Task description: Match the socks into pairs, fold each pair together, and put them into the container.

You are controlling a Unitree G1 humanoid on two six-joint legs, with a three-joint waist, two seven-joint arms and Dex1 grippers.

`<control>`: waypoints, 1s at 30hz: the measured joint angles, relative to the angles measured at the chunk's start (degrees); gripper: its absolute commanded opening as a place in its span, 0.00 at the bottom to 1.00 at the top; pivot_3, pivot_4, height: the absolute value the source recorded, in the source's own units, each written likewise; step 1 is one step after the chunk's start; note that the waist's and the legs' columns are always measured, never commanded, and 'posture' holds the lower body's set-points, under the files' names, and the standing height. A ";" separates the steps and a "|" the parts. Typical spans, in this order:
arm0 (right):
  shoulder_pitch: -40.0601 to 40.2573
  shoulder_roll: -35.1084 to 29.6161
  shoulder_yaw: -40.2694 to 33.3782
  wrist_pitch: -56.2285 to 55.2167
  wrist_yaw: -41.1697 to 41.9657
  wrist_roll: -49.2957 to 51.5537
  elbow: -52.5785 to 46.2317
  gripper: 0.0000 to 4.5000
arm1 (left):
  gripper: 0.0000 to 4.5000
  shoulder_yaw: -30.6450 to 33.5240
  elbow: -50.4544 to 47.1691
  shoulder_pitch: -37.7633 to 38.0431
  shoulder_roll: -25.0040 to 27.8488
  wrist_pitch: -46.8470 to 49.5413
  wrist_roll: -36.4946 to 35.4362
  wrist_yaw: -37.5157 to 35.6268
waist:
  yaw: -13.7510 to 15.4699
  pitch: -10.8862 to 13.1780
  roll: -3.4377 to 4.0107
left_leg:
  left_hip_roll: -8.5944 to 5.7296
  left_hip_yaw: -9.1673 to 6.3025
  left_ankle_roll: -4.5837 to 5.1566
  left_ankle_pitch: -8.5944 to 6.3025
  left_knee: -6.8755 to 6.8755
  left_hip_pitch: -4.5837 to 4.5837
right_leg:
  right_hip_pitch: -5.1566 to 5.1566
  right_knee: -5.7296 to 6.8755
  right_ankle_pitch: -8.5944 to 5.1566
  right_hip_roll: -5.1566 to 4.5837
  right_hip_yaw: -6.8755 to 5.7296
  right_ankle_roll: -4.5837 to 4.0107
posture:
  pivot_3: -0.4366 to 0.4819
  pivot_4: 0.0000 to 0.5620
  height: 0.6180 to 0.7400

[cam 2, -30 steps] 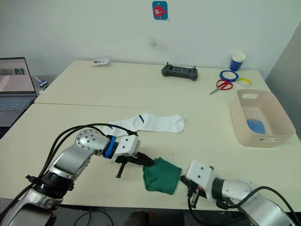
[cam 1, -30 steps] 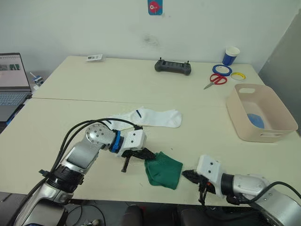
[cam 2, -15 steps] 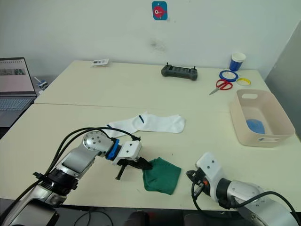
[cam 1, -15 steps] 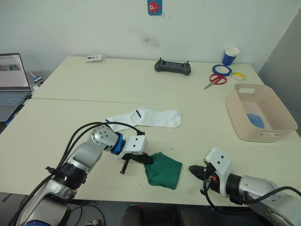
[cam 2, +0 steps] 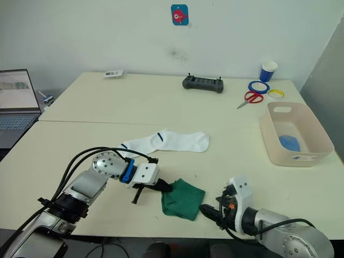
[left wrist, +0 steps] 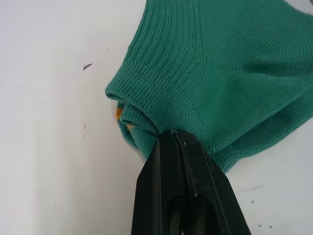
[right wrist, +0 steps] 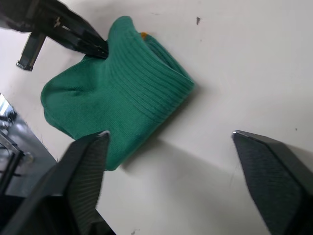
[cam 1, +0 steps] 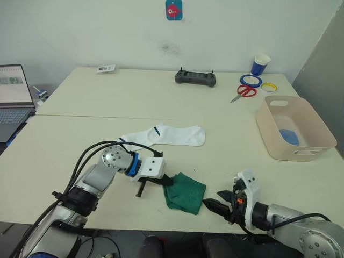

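the left gripper [cam 1: 167,180] is clamped on the near-left edge of the folded green socks [cam 1: 185,192], which lie on the table [cam 1: 80,134] close to its front edge; in the left wrist view its two black fingers [left wrist: 182,191] are pressed together on the ribbed fabric. the right gripper [cam 1: 210,204] sits low just to the right of the green bundle with its fingers [right wrist: 80,176] spread wide apart and nothing between them. a white sock [cam 1: 166,134] lies flat further back on the table. the bin [cam 1: 301,153] stands at the right side, well apart, with a blue sock [cam 1: 289,137] inside it
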 measured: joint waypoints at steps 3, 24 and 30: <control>-0.01 3.26 -1.50 2.16 -1.45 2.20 0.88 1.00 | 0.00 0.43 -0.02 0.84 0.49 -0.17 0.14 0.20 | -0.13 -0.24 0.12 | 0.00 0.01 0.00 0.00 -0.05 0.02 | 0.00 -0.01 -0.04 0.00 0.00 -0.06 | 0.48 0.27 1.00; -10.91 15.20 2.22 2.57 -15.88 12.27 18.53 1.00 | 0.00 0.81 -0.79 1.51 0.63 0.48 1.28 0.59 | -1.20 -0.61 0.32 | 0.01 0.06 0.01 -0.01 -0.12 0.07 | 0.00 -0.06 -0.06 0.00 0.10 -0.10 | 0.48 0.27 1.00; -13.81 15.19 2.28 2.50 -16.23 12.09 21.54 0.91 | 0.00 0.96 -1.40 1.95 0.61 0.66 1.29 1.10 | -1.19 -0.59 0.35 | 0.00 0.06 0.01 -0.01 -0.14 0.03 | -0.03 -0.09 -0.07 0.00 0.09 -0.10 | 0.48 0.27 1.00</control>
